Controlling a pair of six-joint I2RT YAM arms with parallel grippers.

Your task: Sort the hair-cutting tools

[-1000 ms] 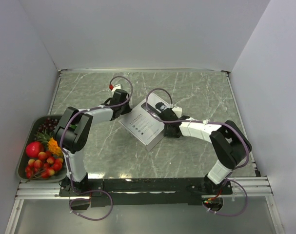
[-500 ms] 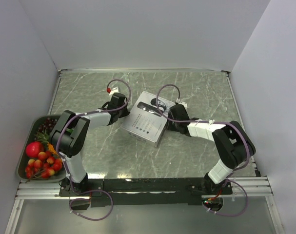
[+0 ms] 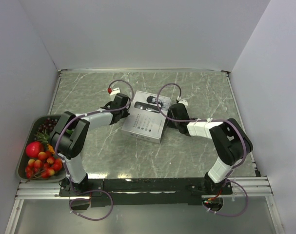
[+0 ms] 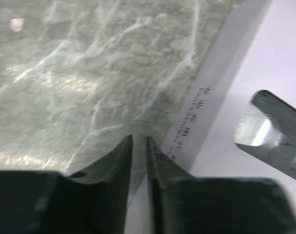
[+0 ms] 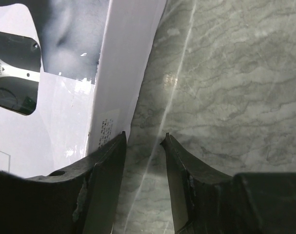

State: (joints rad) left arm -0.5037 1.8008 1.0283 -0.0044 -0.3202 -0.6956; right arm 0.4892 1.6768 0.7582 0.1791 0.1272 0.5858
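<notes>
A flat white cardboard box with a printed man's face lies on the marble table between my grippers. My left gripper is at its left edge. In the left wrist view the gripper has its jaws nearly closed, with the box's white edge between them low down. My right gripper is at the box's right edge. In the right wrist view it is open, its left finger over the box side, with bare table in the gap. No loose clipper, guard, cylinder or cable shows; a dark-and-silver shape is on the box face.
A grey tray holding colourful fruit sits at the table's left edge beside the left arm's base. White walls enclose the table on the left, back and right. Purple cables loop above both wrists.
The box has turned and shifted toward the back of the table and now lies flatter. My right gripper has moved back with it.
</notes>
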